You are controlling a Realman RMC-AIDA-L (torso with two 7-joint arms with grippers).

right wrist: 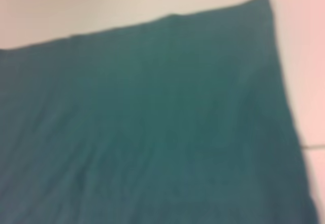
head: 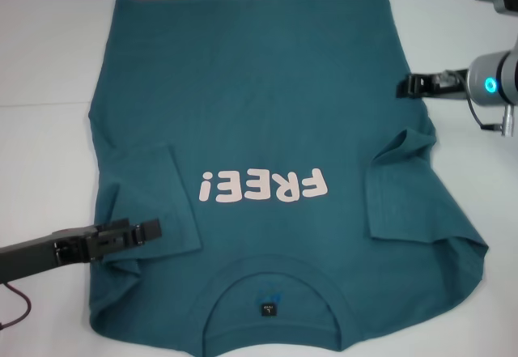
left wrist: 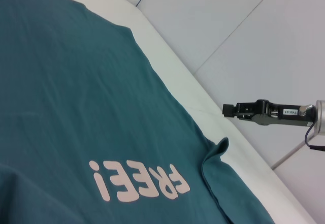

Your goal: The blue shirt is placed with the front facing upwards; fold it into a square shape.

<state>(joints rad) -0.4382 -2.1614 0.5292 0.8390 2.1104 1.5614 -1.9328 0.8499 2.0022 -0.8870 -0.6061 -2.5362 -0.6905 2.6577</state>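
Shirt [head: 267,114] flat on tabletop [head: 48,65], sleeves folded inward. Left pincer [head: 154,229] beside FREE! print [head: 265,186], open, empty; right pincer [head: 402,87] at far side seam, aperture unclear.

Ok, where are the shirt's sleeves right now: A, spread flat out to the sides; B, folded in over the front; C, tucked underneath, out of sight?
B: on the blue shirt, both sleeves lie folded inward on the front, either side of the print.

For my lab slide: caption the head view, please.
Blue shirt front-up, both sleeves folded inward; left claw over one sleeve, right claw at shirt's edge.
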